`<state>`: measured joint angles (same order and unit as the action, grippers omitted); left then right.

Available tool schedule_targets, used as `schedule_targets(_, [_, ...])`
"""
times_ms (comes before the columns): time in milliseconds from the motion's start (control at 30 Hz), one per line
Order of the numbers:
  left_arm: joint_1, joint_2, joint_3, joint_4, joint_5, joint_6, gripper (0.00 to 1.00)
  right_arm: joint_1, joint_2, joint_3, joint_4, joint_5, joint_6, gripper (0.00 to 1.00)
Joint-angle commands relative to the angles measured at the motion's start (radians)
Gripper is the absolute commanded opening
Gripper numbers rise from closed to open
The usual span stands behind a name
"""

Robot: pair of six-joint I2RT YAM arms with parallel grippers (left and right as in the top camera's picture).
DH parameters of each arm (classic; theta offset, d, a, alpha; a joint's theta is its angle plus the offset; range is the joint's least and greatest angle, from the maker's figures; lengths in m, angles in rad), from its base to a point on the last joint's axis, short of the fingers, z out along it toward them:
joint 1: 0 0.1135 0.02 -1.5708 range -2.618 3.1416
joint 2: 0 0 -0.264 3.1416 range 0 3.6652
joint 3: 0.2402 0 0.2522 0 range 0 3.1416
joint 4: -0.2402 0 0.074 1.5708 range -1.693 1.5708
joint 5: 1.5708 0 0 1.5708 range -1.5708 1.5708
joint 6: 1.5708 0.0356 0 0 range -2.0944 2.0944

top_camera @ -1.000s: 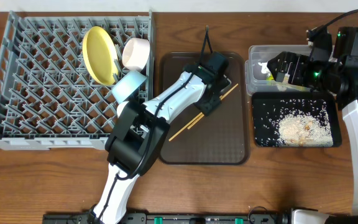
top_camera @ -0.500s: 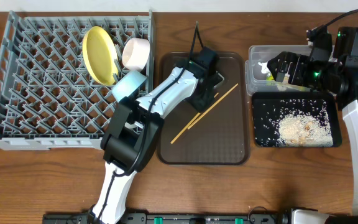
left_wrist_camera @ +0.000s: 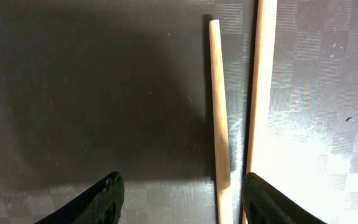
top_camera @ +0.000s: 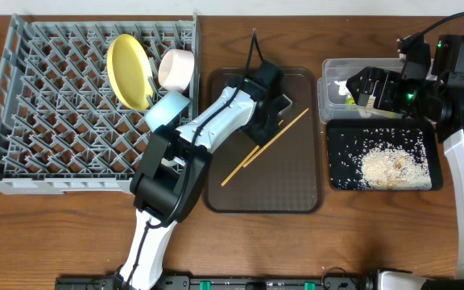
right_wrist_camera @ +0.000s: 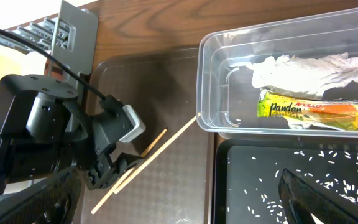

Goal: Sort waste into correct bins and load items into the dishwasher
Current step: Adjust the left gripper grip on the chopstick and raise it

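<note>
Two wooden chopsticks (top_camera: 266, 146) lie slantwise on the dark brown serving tray (top_camera: 296, 189). My left gripper (top_camera: 266, 126) is open and low over their far part. In the left wrist view, one chopstick (left_wrist_camera: 219, 124) lies between my fingertips (left_wrist_camera: 182, 196) and the other (left_wrist_camera: 261, 87) runs along the right finger. My right gripper (top_camera: 363, 87) is open and empty above the clear tub (top_camera: 329, 101), which holds white paper (right_wrist_camera: 309, 67) and the green-and-orange wrapper (right_wrist_camera: 319, 109). Rice scraps (top_camera: 389, 167) lie in the black tray (top_camera: 335, 179). The white bowl is not visible.
The grey dish rack (top_camera: 47, 129) at the left holds the yellow plate (top_camera: 127, 71), the cream cup (top_camera: 176, 70) and the light blue bowl (top_camera: 167, 109). My left arm stretches from the front edge across the serving tray's left side.
My left gripper has shifted slightly left and toward the back of the serving tray, uncovering more of the chopsticks. The right arm has not moved.
</note>
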<state>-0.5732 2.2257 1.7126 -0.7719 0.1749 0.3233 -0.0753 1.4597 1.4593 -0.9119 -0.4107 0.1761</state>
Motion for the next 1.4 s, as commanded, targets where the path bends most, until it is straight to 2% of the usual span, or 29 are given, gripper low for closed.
schedule_targets(0, [0.005,0.027,-0.007,0.011,0.008,0.020,0.62,0.004,-0.001,0.003,-0.001,0.000,0.006,0.99])
schedule_targets(400, [-0.002,0.082,-0.007,0.029,0.008,0.016,0.61,0.004,-0.001,0.003,-0.001,0.000,0.006,0.99])
schedule_targets(467, [-0.002,0.089,-0.007,0.028,0.008,0.016,0.54,0.004,-0.001,0.003,-0.001,0.000,0.006,0.99])
schedule_targets(500, [-0.002,0.089,-0.007,0.025,0.008,0.016,0.43,0.004,-0.001,0.003,-0.001,0.000,0.006,0.99])
schedule_targets(533, [-0.002,0.088,-0.007,0.020,0.009,0.016,0.36,0.004,-0.001,0.003,-0.001,0.000,0.006,0.99])
schedule_targets(600, [-0.002,0.085,-0.007,0.000,0.009,0.003,0.27,0.004,-0.001,0.003,-0.001,0.000,0.006,0.99])
schedule_targets(667, [-0.005,0.080,-0.006,-0.029,0.009,-0.023,0.27,0.004,-0.001,0.003,-0.001,0.000,0.006,0.99])
schedule_targets(800, [-0.018,0.068,-0.006,-0.064,0.008,-0.046,0.36,0.004,-0.001,0.003,-0.001,0.000,0.006,0.99])
schedule_targets(1067, [-0.042,0.069,-0.006,-0.079,-0.031,-0.077,0.35,0.004,-0.001,0.003,-0.001,0.000,0.006,0.99])
schedule_targets(1100, [-0.043,0.070,-0.006,-0.080,-0.034,-0.082,0.31,0.004,-0.001,0.003,-0.001,0.000,0.006,0.99])
schedule_targets(1133, [-0.043,0.071,-0.006,-0.079,-0.034,-0.082,0.24,0.004,-0.001,0.003,-0.001,0.000,0.006,0.99])
schedule_targets(1167, [-0.043,0.071,-0.006,-0.076,-0.034,-0.085,0.12,0.004,-0.001,0.003,-0.001,0.000,0.006,0.99])
schedule_targets(1200, [-0.043,0.071,-0.006,-0.072,-0.036,-0.090,0.08,0.004,-0.001,0.003,-0.001,0.000,0.006,0.99])
schedule_targets(1367, [-0.037,0.054,0.027,-0.055,-0.058,-0.105,0.08,0.004,-0.001,0.003,-0.001,0.000,0.006,0.99])
